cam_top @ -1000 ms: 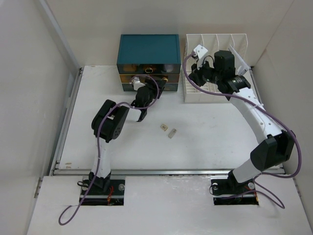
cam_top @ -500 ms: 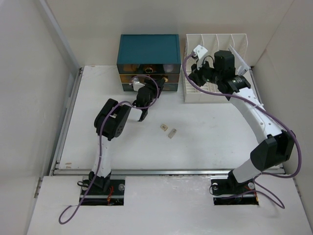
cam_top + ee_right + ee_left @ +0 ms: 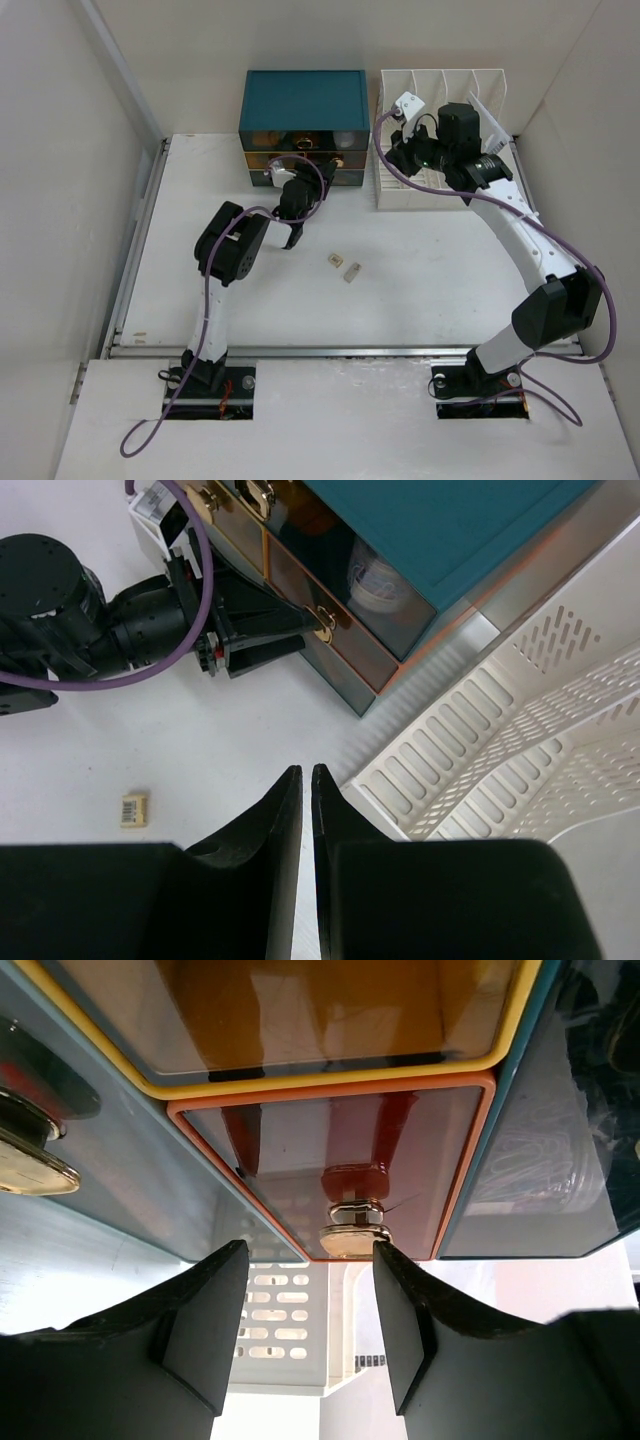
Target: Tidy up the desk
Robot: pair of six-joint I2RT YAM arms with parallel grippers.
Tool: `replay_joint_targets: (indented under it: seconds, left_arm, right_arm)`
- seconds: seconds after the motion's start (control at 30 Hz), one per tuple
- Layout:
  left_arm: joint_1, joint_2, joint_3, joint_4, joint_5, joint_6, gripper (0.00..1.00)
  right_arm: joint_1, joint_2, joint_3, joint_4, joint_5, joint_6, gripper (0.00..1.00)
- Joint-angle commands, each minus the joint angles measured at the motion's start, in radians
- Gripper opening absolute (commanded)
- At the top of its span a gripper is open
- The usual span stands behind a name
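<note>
Two end effectors to log. Left end effector (image 3: 310, 1260): fingers apart, straddling brass knob (image 3: 352, 1235) of orange-rimmed drawer (image 3: 330, 1150) in teal drawer box (image 3: 305, 100). Not clamped yet. Knob off-centre in the gap, right by one finger; touching or just beside, cannot tell. Right end effector (image 3: 307, 780): fingers all but together, nothing between, hanging over near-left corner of white file rack (image 3: 460, 80).

Desk (image 3: 430, 270): under both arms, fills most of top view, box and rack at its far edge. One tan bit (image 3: 333, 260) and one grey bit (image 3: 351, 271) loose mid-desk, just beside each other, on the near side of the left end effector.

Key relation: knob dead ahead of left end effector, inside the gap. Drawer travel probably straight out from the box front toward the near edge, in line with the fingers. Left arm much nearer than right. Probable step: close on knob, pull straight back. Risk: off-centre knob, possible slip.
</note>
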Motion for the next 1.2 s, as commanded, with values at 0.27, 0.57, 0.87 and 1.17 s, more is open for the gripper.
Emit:
replay_joint_targets:
  seconds: [0.27, 0.57, 0.87, 1.17]
  left_arm:
    - [0.000, 0.015, 0.028, 0.149, 0.028, -0.046, 0.47]
    - [-0.009, 0.025, 0.021, 0.204, 0.028, -0.066, 0.44]
    - [-0.009, 0.043, 0.103, 0.112, 0.010, -0.066, 0.44]
    - [-0.009, 0.052, 0.123, 0.062, 0.001, -0.066, 0.30]
  right_arm:
    - [-0.007, -0.014, 0.004, 0.003, -0.024, -0.018, 0.14]
    - [-0.007, -0.005, 0.004, 0.003, -0.024, -0.018, 0.14]
    - [-0.007, -0.005, 0.004, 0.003, -0.024, -0.018, 0.14]
    - [-0.007, -0.005, 0.004, 0.003, -0.024, -0.027, 0.14]
